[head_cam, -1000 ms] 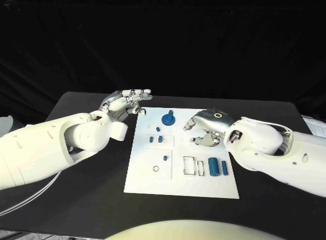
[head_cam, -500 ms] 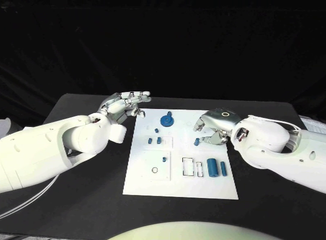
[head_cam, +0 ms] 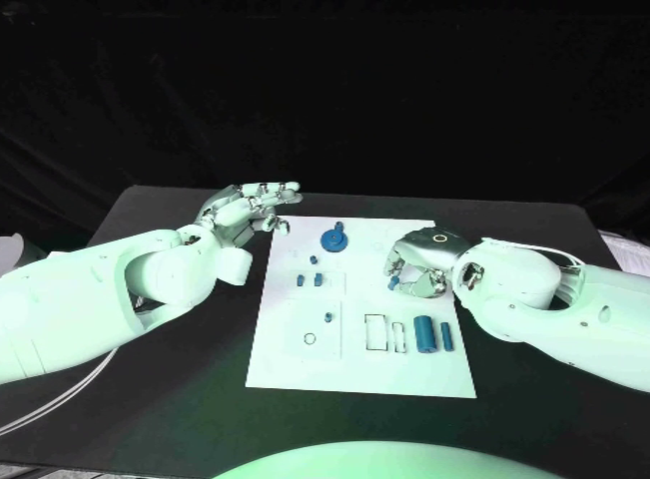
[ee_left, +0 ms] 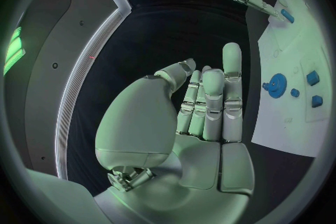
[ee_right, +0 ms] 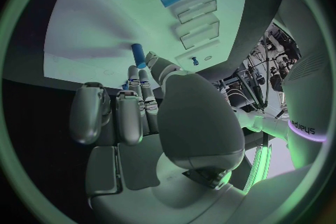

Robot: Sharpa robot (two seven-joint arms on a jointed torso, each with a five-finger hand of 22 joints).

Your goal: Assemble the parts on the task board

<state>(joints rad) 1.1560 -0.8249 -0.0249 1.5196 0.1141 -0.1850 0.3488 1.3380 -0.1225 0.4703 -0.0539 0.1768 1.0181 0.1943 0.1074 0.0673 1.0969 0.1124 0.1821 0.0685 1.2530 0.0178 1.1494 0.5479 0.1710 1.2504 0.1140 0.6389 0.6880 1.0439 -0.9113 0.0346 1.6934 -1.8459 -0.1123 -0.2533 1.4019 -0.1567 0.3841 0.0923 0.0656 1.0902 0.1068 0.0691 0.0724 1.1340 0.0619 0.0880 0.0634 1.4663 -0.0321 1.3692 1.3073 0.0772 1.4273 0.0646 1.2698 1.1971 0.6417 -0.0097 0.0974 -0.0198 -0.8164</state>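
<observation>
R hand (head_cam: 418, 261) has slid back toward board centre since 0.5 s ago, fingers around a small blue peg (ee_right: 139, 55). L hand (head_cam: 247, 208) w/ fingers apart, holding nothing, off the white task board (head_cam: 356, 374). Black table (head_cam: 152, 399), dark backdrop. One blue gear (head_cam: 333, 239), two blue cylinders (head_cam: 425, 330) by the slots.

Right arm (ee_right: 308, 117) reads "sharpa" (upside down)
</observation>
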